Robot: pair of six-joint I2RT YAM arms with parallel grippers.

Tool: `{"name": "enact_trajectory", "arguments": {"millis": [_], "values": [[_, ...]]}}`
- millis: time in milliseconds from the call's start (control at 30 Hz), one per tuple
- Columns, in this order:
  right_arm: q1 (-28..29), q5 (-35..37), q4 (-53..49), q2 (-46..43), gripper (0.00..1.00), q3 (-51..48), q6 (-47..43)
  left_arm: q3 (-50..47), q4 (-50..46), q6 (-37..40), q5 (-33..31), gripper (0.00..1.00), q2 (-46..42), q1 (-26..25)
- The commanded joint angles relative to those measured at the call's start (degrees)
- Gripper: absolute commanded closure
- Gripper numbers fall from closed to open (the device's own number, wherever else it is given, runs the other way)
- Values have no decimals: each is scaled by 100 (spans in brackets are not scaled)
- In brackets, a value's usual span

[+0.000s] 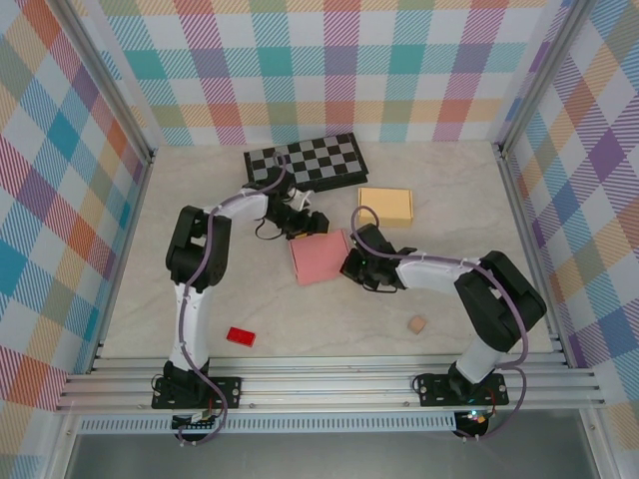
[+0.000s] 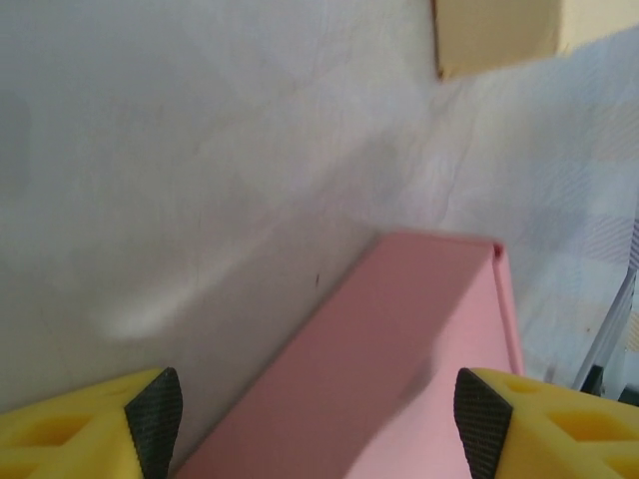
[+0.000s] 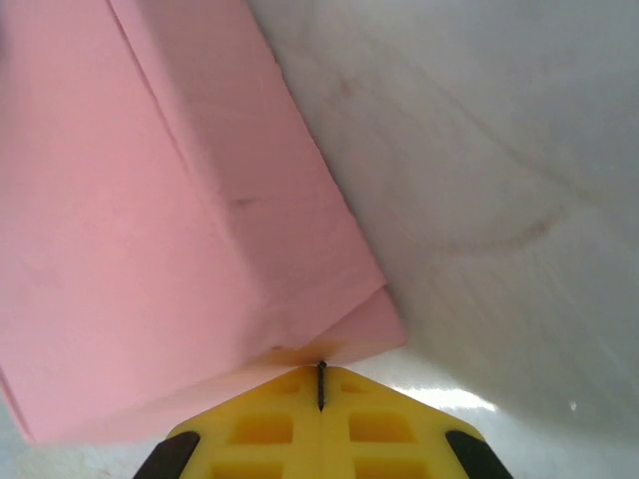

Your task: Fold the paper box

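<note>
Matt pink paper box (image 1: 319, 257), smooth tabletop (image 1: 300, 324)

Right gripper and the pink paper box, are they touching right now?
Touching. In the right wrist view the shut right gripper meets the near edge of the pink paper box at its tips, with no table showing between them.

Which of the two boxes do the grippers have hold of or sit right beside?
The pink box; the tan box lies apart, farther back, untouched.

The left arm (image 1: 190, 249) reaches far, forearm bent rightward, and the left gripper (image 1: 305, 222) (image 2: 319, 434) has its jaws spread wide. The right arm (image 1: 494, 294) stretches left and low, and the right gripper (image 1: 351, 264) (image 3: 321, 384) has its fingers pressed together.
</note>
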Motion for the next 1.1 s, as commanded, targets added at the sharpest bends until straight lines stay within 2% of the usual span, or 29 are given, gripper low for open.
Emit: {"name": "enact_trajectory", "arguments": {"millis": [0,133,200,367,467,567,633,733,1067], "values": [[-225,-71,109,161,100,441,-577,-643,678,-765,-181,26,-644,-3],[-470,-516,-21,598,100,1070,-1254,-1688,1699,-1533,-312,25,-1286,-96],[-512,-632,-258,806,100,1426,-1540,-2053,1915,-1756,-487,25,-1565,-166],[-691,-852,-932,747,100,1833,-2058,-2354,1710,-1861,-1143,25,-2182,30],[-990,-1215,-1666,644,100,2116,-2612,-2148,1139,-1630,-1497,25,-2337,202],[-1289,-1564,-2372,604,100,2310,-3116,-1851,911,-1367,-1373,25,-2132,252],[-1429,-1630,-2612,610,100,2298,-3142,-1690,997,-1285,-1111,26,-1886,247],[-1602,-1901,-2304,633,100,2014,-2908,-1465,1128,-1230,-944,27,-1587,213],[-1730,-2420,-1621,1081,100,1795,-2547,-713,688,-792,-1152,27,-903,-193]]}}
